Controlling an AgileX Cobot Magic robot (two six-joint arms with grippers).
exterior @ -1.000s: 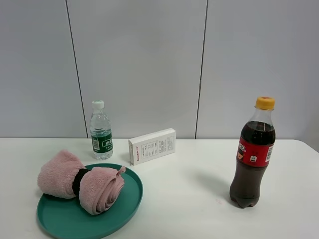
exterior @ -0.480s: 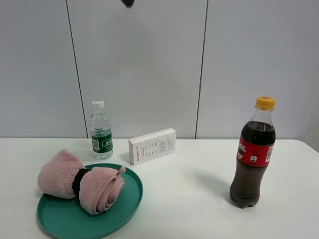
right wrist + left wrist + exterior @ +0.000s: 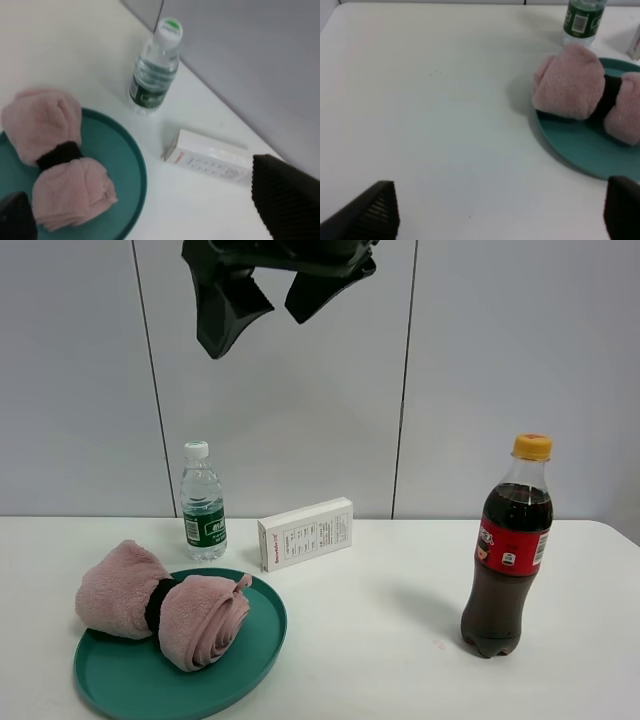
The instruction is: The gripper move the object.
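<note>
right claw (image 3: 262, 302) high, prongs spread; pink towel (image 3: 165, 604) lies crosswise on green plate (image 3: 255, 640).

A black gripper (image 3: 262, 302) with two broad, pointed, matte fingers; in the wrist views the fingertip pads (image 3: 375, 212) show fine ribbing on dark plastic.

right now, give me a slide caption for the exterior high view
Open hand high above pink rolled towel on green plate, cola bottle at right.
</note>
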